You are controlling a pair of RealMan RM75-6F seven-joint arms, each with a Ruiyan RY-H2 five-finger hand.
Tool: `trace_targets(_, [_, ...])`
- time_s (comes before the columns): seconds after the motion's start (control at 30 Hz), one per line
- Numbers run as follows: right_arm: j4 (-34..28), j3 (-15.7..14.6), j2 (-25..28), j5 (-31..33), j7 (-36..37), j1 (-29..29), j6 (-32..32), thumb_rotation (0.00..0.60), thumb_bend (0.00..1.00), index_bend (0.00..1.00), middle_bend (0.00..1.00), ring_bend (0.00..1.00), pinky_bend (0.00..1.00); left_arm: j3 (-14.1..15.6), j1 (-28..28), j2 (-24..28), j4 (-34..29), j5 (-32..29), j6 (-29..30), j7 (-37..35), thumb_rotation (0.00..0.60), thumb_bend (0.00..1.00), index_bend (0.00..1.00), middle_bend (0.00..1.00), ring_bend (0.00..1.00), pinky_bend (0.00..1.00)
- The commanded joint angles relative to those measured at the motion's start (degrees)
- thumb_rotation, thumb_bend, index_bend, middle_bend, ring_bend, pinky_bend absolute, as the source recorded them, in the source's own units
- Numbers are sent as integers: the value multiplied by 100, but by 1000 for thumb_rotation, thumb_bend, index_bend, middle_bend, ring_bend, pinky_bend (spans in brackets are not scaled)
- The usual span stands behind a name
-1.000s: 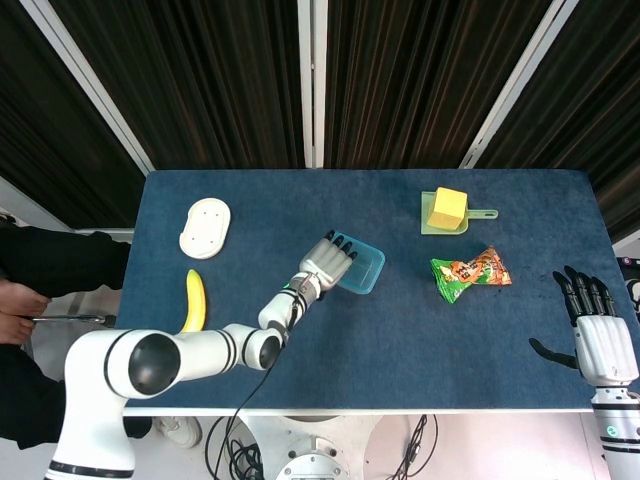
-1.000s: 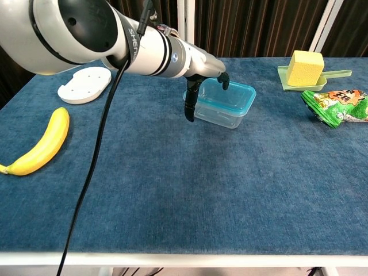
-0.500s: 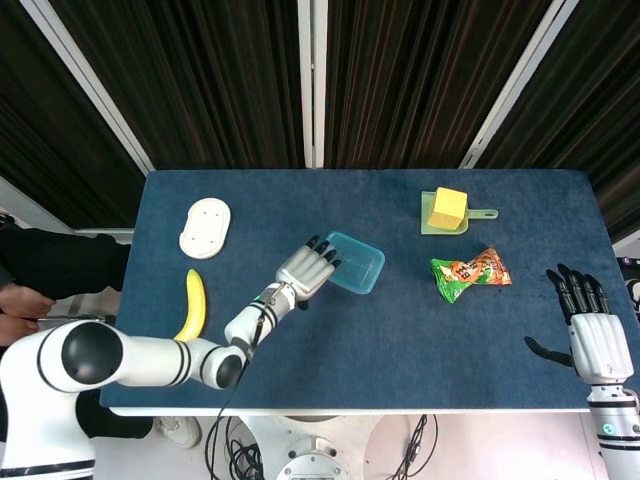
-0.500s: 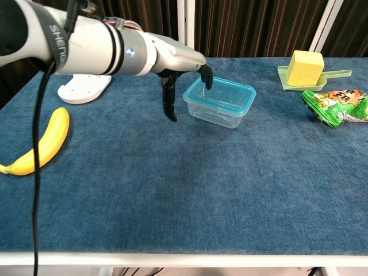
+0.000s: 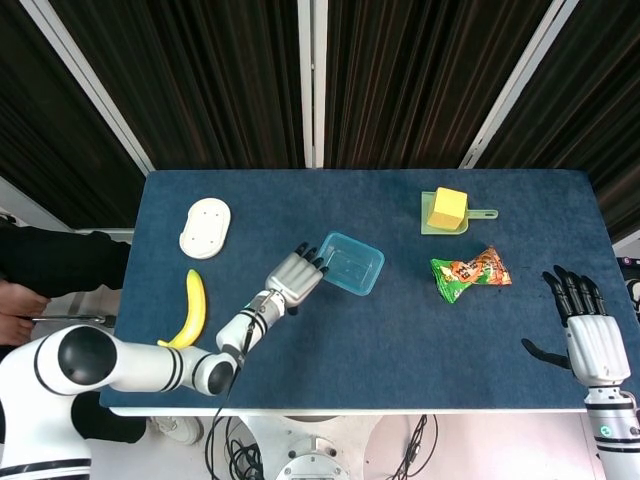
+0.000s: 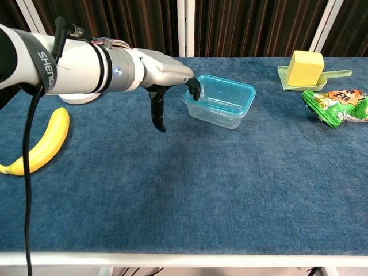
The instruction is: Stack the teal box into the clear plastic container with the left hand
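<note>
A see-through box with a teal rim stands upright near the table's middle. I cannot tell a teal box from a clear container within it; it reads as one nested piece. My left hand hovers just left of it, fingers apart and holding nothing, with one dark fingertip close to the left rim. My right hand hangs off the table's right front corner with its fingers spread and empty; the chest view does not show it.
A banana lies at the front left, beyond it a white oval lid. A yellow block sits on a green tray at the back right, with a snack bag in front of it.
My left hand has drawn back leftward and toward me, from over the teal-rimmed box to beside its left rim. The box has stayed where it stood.
</note>
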Motion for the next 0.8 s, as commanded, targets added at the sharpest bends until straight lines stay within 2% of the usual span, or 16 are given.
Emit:
trace_targets(0.03, [10, -1, 0, 1, 12, -9, 14, 600, 50, 0, 0, 0, 0, -23, 20, -86, 81, -40, -33, 72, 600, 87, 219, 143, 4, 32])
trace_targets(0.33, [55, -4, -3, 2, 68, -18, 21, 600, 50, 0, 0, 0, 0, -121, 25, -258, 251, -201, -80, 302, 600, 87, 221, 156, 5, 33])
trace_targets(0.57, [87, -2, -20, -1, 101, -21, 28, 600, 50, 0, 0, 0, 0, -396, 91, -192, -35, 394, 241, 265, 600, 88, 221, 156, 5, 34])
trace_targets(0.8, [91, -14, -10, 14, 109, -53, 51, 600, 50, 0, 0, 0, 0, -604, -13, -453, 169, 614, 84, 347, 600, 88, 222, 152, 4, 34])
